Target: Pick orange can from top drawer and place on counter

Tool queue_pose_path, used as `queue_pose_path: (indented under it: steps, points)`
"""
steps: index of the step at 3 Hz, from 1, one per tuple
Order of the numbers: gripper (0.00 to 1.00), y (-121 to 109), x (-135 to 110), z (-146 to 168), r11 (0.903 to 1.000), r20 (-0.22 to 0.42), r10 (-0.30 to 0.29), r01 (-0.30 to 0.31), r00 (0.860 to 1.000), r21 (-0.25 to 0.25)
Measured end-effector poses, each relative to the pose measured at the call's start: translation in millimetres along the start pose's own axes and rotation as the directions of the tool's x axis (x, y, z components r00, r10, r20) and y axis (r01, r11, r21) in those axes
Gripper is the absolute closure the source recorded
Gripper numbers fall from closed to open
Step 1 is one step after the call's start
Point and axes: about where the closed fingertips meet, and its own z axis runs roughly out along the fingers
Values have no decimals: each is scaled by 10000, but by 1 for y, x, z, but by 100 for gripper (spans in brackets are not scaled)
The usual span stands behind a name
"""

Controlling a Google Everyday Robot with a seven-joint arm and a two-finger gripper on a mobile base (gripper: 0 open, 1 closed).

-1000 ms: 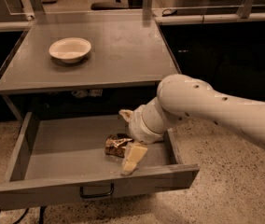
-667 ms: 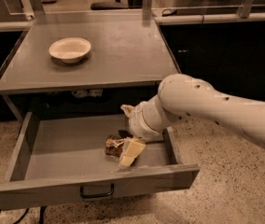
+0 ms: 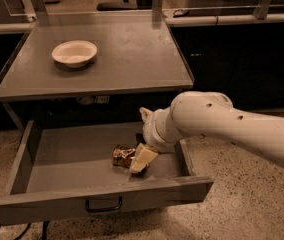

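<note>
while the top drawer (image 3: 64, 156) stands pulled open across the lower half of the frame, we see the orange can (image 3: 123, 155) lying on its floor, right of centre and near the front panel. our gripper (image 3: 141, 160) is down inside the drawer at the can's right side, touching it or just beside it. whether it is clenched on the can or loose, we cannot tell. the white arm (image 3: 222, 124) reaches in from the right edge of the frame, over the drawer's right wall.

we judge the grasp to be the step in hand, with the lift and the placing not yet done. several things could go wrong. the can looks dented and lies low, so a shallow or off-centre grip could let it roll away or slip out on the way up. the wrist sits close under the front edge of the counter (image 3: 132, 59), so a straight rise could knock arm or can against it. drawing out toward the bottom of the frame first looks wiser. on top, the bowl (image 3: 74, 53) sits at upper left, so the bare right part looks the safer spot.
</note>
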Motion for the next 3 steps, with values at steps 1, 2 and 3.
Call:
queue_pose_path:
  steps: [1, 2, 3]
  points:
    - [0, -7, -5, -1, 9996, 123, 26, -30, 9999, 271]
    - [0, -6, -4, -1, 9997, 112, 24, -27, 9999, 244]
    - [0, 4, -7, 30, 9999, 307, -164, 165, 9994, -33]
